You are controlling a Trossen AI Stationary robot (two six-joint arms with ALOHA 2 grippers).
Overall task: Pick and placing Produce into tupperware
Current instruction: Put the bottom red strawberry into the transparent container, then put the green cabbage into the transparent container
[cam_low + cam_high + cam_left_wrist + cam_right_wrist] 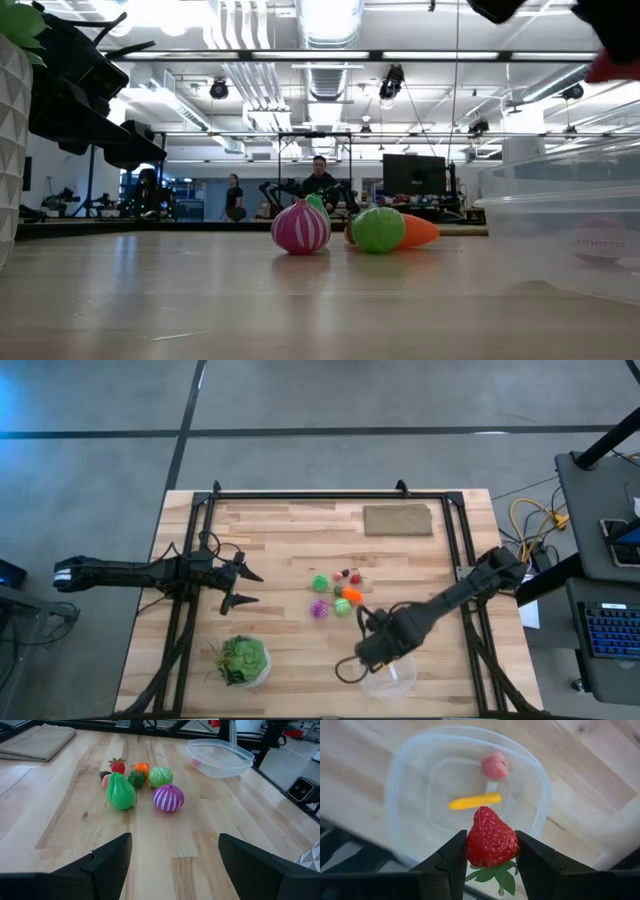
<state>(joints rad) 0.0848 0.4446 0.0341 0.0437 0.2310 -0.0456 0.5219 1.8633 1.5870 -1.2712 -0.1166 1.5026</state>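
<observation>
Over on the left, left gripper hovering above bare wood, fingers spread wide and holding nothing, pointed toward the middle of the butcher-block wooden table. Near the front edge, a white bowl of leafy greens, well apart from the action. At table centre, the loose cluster of tiny toy produce: a green pear, a magenta striped onion, a light green cabbage-like ball, an orange carrot piece and a small red strawberry with a green cap, all bunched close together. Farther back, a folded tan cloth lying flat. Then to the right, right gripper poised directly over the round clear plastic tupperware, fingers pinching a red toy strawberry from both sides, leaves hanging down. Inside the container already, a pink rounded piece and a yellow-orange stick-shaped piece, lying near each other on the bottom.
</observation>
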